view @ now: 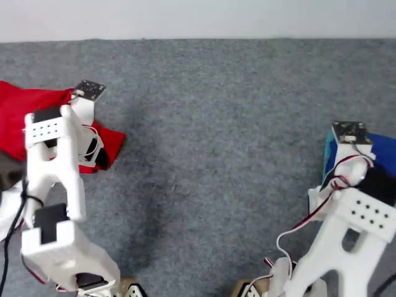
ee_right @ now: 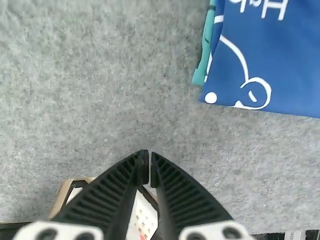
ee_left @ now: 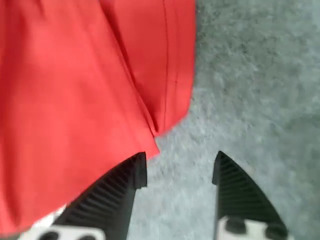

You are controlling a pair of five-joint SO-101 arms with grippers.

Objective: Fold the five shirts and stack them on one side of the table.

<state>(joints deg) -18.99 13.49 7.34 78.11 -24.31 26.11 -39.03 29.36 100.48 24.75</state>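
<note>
The broad grey middle of the worktop (view: 210,154) gives open passage front to back, bounded by the red shirt (view: 18,117) lying at the left side and the blue shirt (view: 383,147) at the right.

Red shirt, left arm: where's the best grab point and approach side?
Probably the red shirt at its corner lying on the grey mat, approached from the bare mat side. Its layered edges end there in a loose point, right beside the open left gripper, so a finger could likely slide under.
</note>
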